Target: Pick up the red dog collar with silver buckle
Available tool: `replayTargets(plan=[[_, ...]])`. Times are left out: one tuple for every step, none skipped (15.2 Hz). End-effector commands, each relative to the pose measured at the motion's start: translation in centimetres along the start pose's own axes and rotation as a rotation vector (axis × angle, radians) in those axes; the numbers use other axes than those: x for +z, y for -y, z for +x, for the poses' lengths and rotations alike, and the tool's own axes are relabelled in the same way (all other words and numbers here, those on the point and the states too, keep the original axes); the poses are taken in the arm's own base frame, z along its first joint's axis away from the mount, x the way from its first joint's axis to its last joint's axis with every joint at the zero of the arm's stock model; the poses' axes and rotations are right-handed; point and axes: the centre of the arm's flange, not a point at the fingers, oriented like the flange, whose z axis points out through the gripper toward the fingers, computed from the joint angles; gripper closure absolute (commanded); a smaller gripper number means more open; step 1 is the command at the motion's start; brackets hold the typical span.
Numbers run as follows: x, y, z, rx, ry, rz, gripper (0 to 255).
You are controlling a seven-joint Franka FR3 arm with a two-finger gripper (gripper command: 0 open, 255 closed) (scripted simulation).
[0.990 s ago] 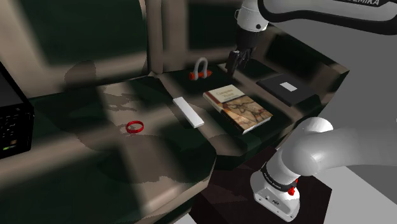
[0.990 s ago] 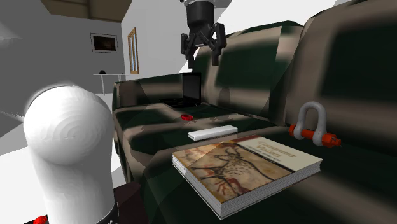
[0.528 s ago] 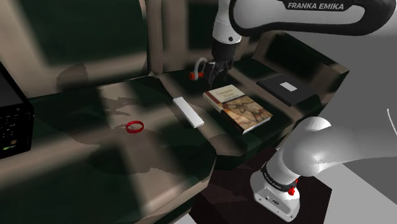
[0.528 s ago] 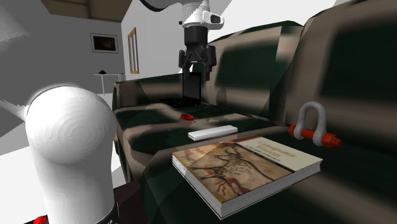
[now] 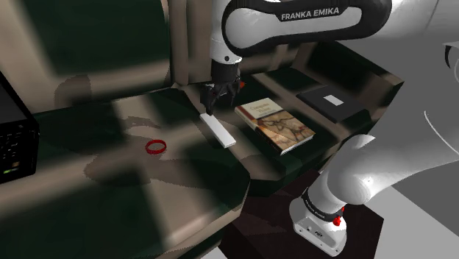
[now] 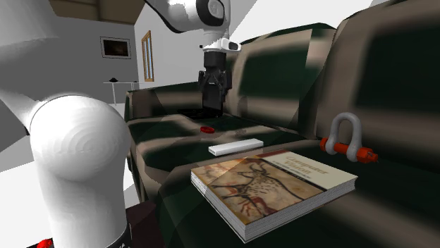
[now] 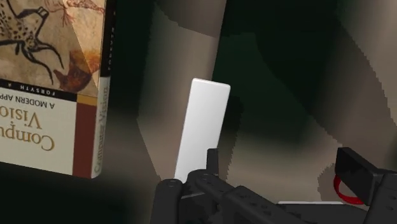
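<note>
The red collar (image 5: 155, 146) lies as a small ring on the dark, patterned sofa seat (image 5: 110, 169), left of the middle in the shoulder view. It is a small red loop (image 6: 206, 129) in the second exterior view. My black gripper (image 5: 213, 101) hangs open over the far end of a white flat bar (image 5: 218, 129), well to the collar's right in the shoulder view. In the wrist view the fingers (image 7: 213, 164) stand apart with nothing between them, and the collar (image 7: 342, 191) peeks out beside the other finger, partly hidden by it.
A book with a cave-painting cover (image 5: 275, 125) lies right of the white bar. A dark flat object (image 5: 331, 101) sits behind it. A silver shackle with a red pin (image 6: 345, 137) leans against the backrest. A black laptop (image 5: 15, 140) stands at the far left.
The arm has swung toward the shoulder view's left and come lower, from above the shackle and book to above the white bar's far end. The gripper has stayed open; nothing else moved.
</note>
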Motion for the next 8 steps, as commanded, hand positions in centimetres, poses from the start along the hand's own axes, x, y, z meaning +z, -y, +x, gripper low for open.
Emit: replayTargets(plan=[[1.3,2.1,1.4,0.010,0.009,0.013,0],[1.8,3.0,2.1,0.015,0.013,0.019,0],[2.4,3.9,2.8,0.020,0.018,0.025,0],[2.9,4.9,3.5,0.025,0.022,0.031,0],[3.5,5.8,4.2,0.030,0.027,0.037,0],[4.1,6.7,4.9,0.035,0.031,0.043,0],[4.6,7.6,5.6,0.039,0.036,0.049,0],[5.2,8.5,6.3,0.044,0.040,0.055,0]])
